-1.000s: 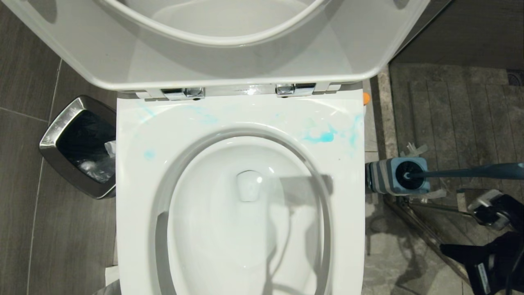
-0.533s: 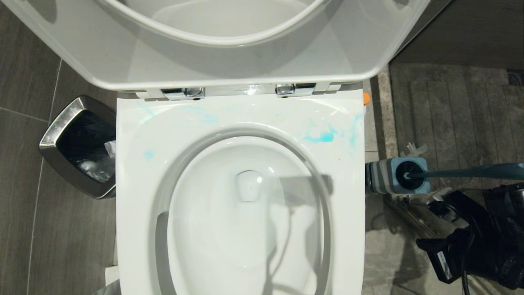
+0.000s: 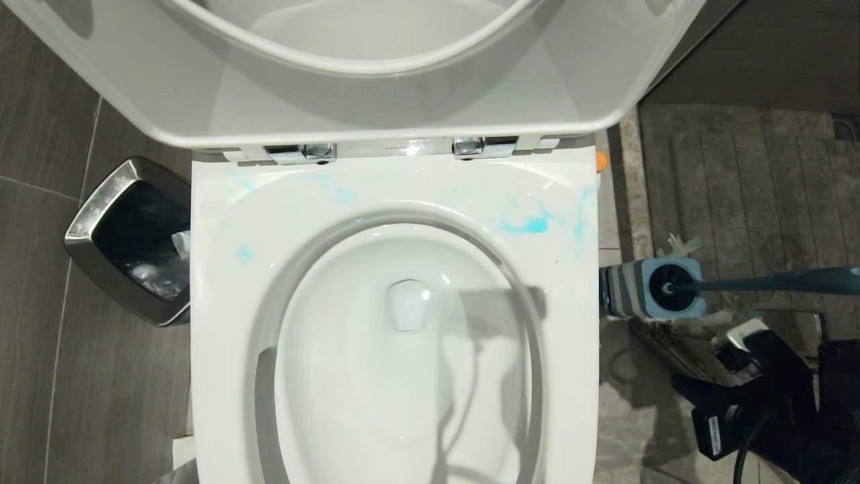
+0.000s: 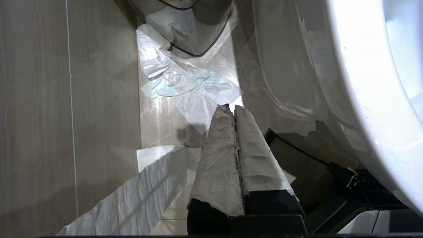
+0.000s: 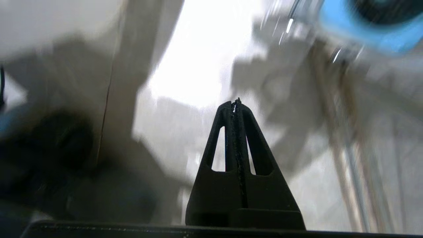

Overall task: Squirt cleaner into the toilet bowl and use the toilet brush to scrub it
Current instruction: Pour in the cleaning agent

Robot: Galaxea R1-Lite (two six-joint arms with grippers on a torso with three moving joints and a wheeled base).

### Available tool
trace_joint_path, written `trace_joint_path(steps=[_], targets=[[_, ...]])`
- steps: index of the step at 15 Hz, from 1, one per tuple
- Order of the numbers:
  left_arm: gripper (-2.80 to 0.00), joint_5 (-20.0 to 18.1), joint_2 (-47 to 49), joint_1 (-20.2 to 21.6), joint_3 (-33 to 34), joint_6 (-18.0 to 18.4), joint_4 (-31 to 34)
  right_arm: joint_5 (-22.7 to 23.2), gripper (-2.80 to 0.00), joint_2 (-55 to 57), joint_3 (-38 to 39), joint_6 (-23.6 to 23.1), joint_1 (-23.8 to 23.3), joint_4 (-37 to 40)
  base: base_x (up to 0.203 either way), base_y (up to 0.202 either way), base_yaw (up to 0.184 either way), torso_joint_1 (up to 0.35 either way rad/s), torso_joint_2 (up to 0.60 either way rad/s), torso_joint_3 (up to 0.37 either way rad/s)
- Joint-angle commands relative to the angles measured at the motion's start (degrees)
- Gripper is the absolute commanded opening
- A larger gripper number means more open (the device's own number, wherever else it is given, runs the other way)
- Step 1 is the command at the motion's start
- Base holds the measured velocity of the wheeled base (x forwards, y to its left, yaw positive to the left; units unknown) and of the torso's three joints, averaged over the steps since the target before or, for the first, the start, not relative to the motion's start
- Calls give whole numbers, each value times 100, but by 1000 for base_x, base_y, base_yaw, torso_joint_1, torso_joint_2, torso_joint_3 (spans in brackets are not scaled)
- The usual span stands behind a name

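The toilet bowl (image 3: 403, 349) sits open in front of the robot, lid up, with pale blue smears across the back of its rim near the hinges. To the robot's right, on the stone floor just beside the toilet, the toilet brush (image 3: 759, 281) stands with its dark head down in its square blue-and-grey holder (image 3: 648, 289), the curved handle slanting away to the right. Of the cleaner I can only make out a small orange cap (image 3: 600, 160) peeking past the rim's far right corner; the bottle itself is hidden. The right tool (image 5: 236, 104) is low at the right, near the holder and on the near side of the brush handle, its two black fingers pressed together on nothing. The left tool (image 4: 231, 110) hangs parked down by the floor beside the toilet's left flank, its paper-wrapped fingers likewise pressed together and empty, above scraps of tissue (image 4: 185, 86). A steel-rimmed waste bin (image 3: 101, 215) stands to the left of the toilet. My worry is this: with its fingers together, the right tool can only nudge things, so going on toward the handle could tip brush and holder, and a blind reach behind the rim could topple the bottle
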Motion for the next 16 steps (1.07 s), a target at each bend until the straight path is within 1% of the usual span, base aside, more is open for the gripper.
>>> trace_joint_path(steps=[1, 2, 3, 5, 7, 9, 10, 12, 13, 16], targets=[[-280, 0, 7, 2, 9, 3, -4, -9, -280, 383, 295, 40, -9, -945, 0, 0, 0, 0, 0, 0], [-280, 0, 7, 2, 9, 3, 0, -17, 0, 550, 286, 184, -16, -1244, 0, 0, 0, 0, 0, 0], [-280, 0, 7, 2, 9, 3, 2, -33, 0, 689, 218, 278, -18, -1395, 0, 0, 0, 0, 0, 0], [-280, 0, 7, 2, 9, 3, -4, -49, 0, 868, -8, 317, -42, -1455, 0, 0, 0, 0, 0, 0], [-280, 0, 7, 2, 9, 3, -4, -41, 0, 1060, -66, 376, -53, -1538, 0, 0, 0, 0, 0, 0], [-280, 0, 7, 2, 9, 3, 0, -34, 0, 1448, -142, 673, -54, -1966, 0, 0, 0, 0, 0, 0], [-280, 0, 7, 2, 9, 3, -4, -31, 0, 1640, -205, 724, -54, -2237, 0, 0, 0, 0, 0, 0], [-280, 0, 7, 2, 9, 3, 4, -34, 0, 2087, -473, 708, -57, -2645, 0, 0, 0, 0, 0, 0], [-280, 0, 7, 2, 9, 3, -4, -43, 0, 2256, -724, 661, -65, -2744, 0, 0, 0, 0, 0, 0], [-280, 0, 7, 2, 9, 3, -1, -122, 0, 2686, -1376, 301, -163, -3004, 0, 0, 0, 0, 0, 0]])
